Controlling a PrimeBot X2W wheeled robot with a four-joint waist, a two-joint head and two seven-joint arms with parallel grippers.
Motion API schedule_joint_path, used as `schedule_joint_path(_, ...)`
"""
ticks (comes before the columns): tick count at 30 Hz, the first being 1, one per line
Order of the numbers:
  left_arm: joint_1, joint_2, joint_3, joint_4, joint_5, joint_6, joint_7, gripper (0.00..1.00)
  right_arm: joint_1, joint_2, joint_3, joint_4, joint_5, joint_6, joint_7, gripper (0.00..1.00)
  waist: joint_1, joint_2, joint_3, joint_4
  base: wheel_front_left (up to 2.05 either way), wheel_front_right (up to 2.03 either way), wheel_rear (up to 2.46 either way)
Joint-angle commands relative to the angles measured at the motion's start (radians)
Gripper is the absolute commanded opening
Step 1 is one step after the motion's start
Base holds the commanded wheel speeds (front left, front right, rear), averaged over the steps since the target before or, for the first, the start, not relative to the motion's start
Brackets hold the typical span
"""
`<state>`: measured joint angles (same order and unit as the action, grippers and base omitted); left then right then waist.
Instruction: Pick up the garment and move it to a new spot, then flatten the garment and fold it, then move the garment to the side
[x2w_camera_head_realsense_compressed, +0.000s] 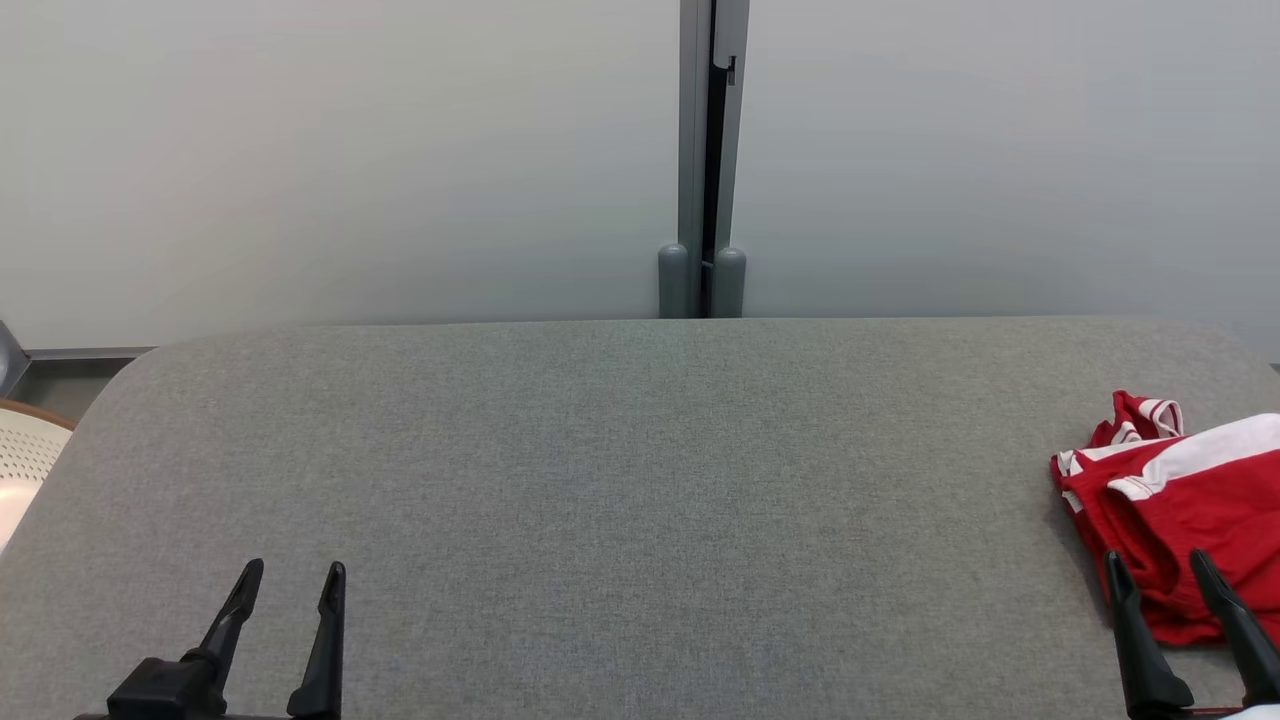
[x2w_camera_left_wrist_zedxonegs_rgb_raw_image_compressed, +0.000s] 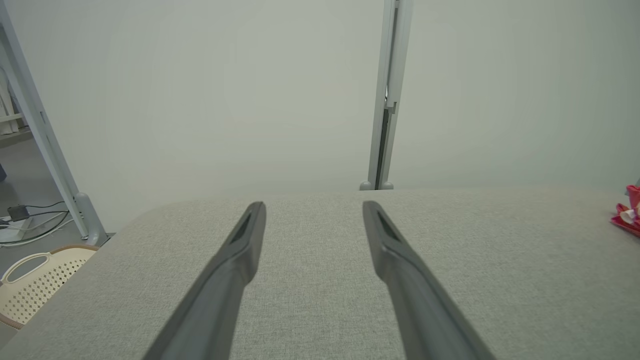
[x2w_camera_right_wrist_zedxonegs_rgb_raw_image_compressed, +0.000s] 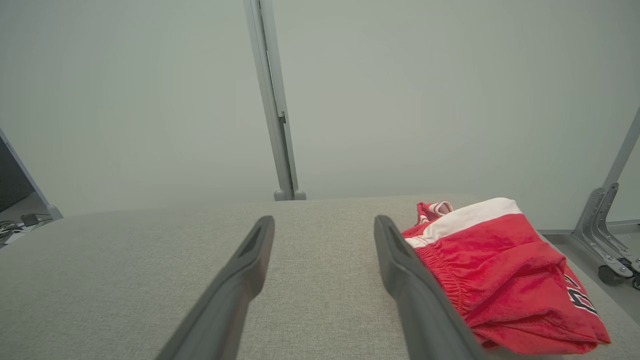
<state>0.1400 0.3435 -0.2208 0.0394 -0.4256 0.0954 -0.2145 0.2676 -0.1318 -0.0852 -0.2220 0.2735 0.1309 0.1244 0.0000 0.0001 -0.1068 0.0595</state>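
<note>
From head, we look forward and down over grey fabric-covered table (x2w_camera_head_realsense_compressed: 640, 480) toward pale partition wall (x2w_camera_head_realsense_compressed: 350, 150). Left wrist camera rides low, close above same cloth, facing same wall. Right wrist camera likewise, with crumpled red-and-white garment (x2w_camera_right_wrist_zedxonegs_rgb_raw_image_compressed: 500, 270) close at its right. All three share table's far edge and grey upright post (x2w_camera_head_realsense_compressed: 690, 150).

**Grey table, pale screens, and the odds and ends you had around them**

You had a grey fabric-covered table (x2w_camera_head_realsense_compressed: 600, 480) with rounded far corners, set against two pale partition panels (x2w_camera_head_realsense_compressed: 350, 150). The panels met at a grey upright post (x2w_camera_head_realsense_compressed: 692, 150) behind the middle of its far edge. Off the table's left edge, lower down, sat a cream perforated basket (x2w_camera_head_realsense_compressed: 25, 455) with a brown rim. Beyond it, cables (x2w_camera_left_wrist_zedxonegs_rgb_raw_image_compressed: 35, 235) lay on the floor beside a slanted grey leg (x2w_camera_left_wrist_zedxonegs_rgb_raw_image_compressed: 45, 140). Past the right edge stood a metal bracket (x2w_camera_right_wrist_zedxonegs_rgb_raw_image_compressed: 602, 235) with a dark caster (x2w_camera_right_wrist_zedxonegs_rgb_raw_image_compressed: 607, 275).
</note>
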Motion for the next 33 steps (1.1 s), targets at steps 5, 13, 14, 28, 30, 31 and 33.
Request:
schedule_joint_path(5,0.003,0.009,0.0,-0.004,-0.007,0.007,0.004,1.0,-0.001,0.003,0.003,-0.003,0.0,0.0,0.001,1.0,0.0,-0.0001,-0.004,0.004,0.0,0.0,0.0)
schedule_joint_path(13,-0.006,0.005,-0.007,-0.003,-0.011,0.011,0.001,1.0,-0.003,0.002,0.004,-0.01,0.002,0.0,0.006,1.0,0.0,-0.0001,-0.006,0.006,0.0,0.0,0.0)
schedule_joint_path(14,-0.007,0.004,-0.007,-0.002,-0.012,0.009,0.001,1.0,-0.003,0.002,0.003,-0.01,0.002,0.0,0.008,1.0,0.0,-0.0001,-0.006,0.007,0.0,0.0,0.0)
schedule_joint_path(28,0.007,-0.066,0.001,0.064,-0.119,-0.015,0.036,0.0,-0.031,0.035,0.004,0.092,0.124,0.0,0.007,0.0,0.0,-0.0001,0.001,0.003,0.0,0.0,0.0)
schedule_joint_path(30,-0.001,-0.072,0.01,0.068,-0.151,-0.021,0.044,0.0,-0.041,0.036,0.003,0.103,0.159,0.0,0.007,0.0,0.0,-0.0001,0.002,0.002,0.0,0.0,0.0)
schedule_joint_path(31,-0.005,-0.075,0.015,0.071,-0.166,-0.025,0.047,0.0,-0.046,0.037,0.002,0.108,0.177,0.0,0.006,0.0,0.0,-0.0001,0.003,0.001,0.0,0.0,0.0)
schedule_joint_path(33,-0.013,-0.081,0.024,0.075,-0.197,-0.03,0.055,0.0,-0.056,0.038,0.002,0.119,0.211,0.0,0.006,0.0,0.0,-0.0001,0.005,0.0,0.0,0.0,0.0)
